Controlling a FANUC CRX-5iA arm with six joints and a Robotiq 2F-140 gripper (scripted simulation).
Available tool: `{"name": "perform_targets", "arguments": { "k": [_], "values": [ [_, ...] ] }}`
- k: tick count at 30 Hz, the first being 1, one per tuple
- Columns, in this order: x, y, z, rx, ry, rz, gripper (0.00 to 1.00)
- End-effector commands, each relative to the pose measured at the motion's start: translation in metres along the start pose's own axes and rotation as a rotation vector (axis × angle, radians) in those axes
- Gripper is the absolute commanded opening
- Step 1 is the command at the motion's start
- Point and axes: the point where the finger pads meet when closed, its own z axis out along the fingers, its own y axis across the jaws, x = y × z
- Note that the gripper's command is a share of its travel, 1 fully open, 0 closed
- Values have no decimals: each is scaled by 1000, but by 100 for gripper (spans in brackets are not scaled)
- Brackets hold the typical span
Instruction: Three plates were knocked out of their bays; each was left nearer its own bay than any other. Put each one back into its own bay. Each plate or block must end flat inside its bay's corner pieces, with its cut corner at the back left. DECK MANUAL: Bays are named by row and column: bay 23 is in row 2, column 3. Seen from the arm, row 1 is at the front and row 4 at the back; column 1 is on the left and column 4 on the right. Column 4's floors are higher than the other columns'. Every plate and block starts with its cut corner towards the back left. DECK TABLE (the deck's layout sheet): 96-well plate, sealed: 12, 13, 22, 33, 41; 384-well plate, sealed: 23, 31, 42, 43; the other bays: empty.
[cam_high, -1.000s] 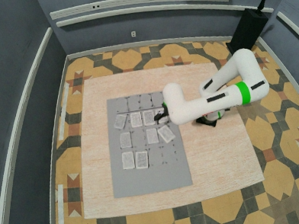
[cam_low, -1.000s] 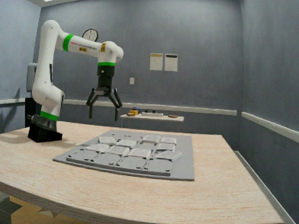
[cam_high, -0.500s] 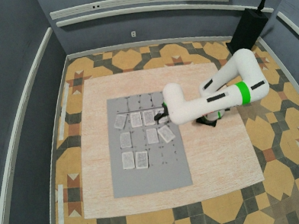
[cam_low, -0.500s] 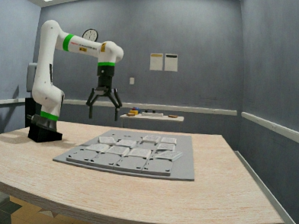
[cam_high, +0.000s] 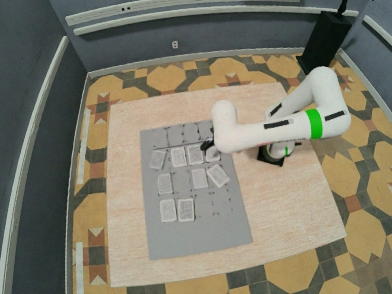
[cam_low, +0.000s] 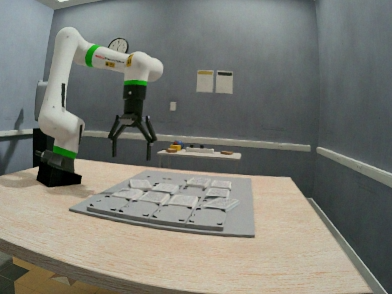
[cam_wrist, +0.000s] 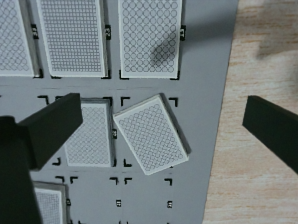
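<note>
The bench (cam_high: 300, 200) (cam_low: 280, 210) (cam_wrist: 260, 60) carries a grey mat (cam_high: 200, 240) (cam_low: 245, 215) (cam_wrist: 200, 100) of bays. The arm (cam_high: 270, 135) (cam_low: 57, 95) is bent at the elbow and reaches out level, its wrist pointing straight down, high over the plates. In the wrist view, the skewed plate (cam_high: 218, 176) (cam_low: 140, 184) (cam_wrist: 151, 135) lies almost centred beneath the fingers (cam_high: 206, 145) (cam_low: 131, 149), a little toward 9 o'clock of their midpoint. Its long axis runs from about 11 to 5 o'clock, while the fingers face each other along the 9-to-3 line, so I judge a small wrist turn is needed before they come down over its long sides. It sits askew across the corner pieces (cam_wrist: 173, 101) of what I take to be bay 12. The other plainly turned plate (cam_high: 158, 159) (cam_low: 222, 203) lies at the far edge, likely for bay 43. The fingers are wide apart, with nothing between them.

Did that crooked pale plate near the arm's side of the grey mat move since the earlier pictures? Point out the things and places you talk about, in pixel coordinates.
No, the tilted pale rectangular plate (cam_high: 218, 176) lies the same way against the grey mat (cam_high: 200, 242).
</note>
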Motion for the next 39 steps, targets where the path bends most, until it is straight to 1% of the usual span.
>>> {"name": "perform_targets", "arguments": {
  "k": [1,12,14,28,39],
  "values": [
    [17,-1,-1,1,-2,-1,100],
    [61,-1,0,1,-2,-1,100],
    [61,-1,0,1,-2,-1,100],
    [117,-1,0,0,-1,-1,100],
    [117,-1,0,0,-1,-1,100]
  ]
}}
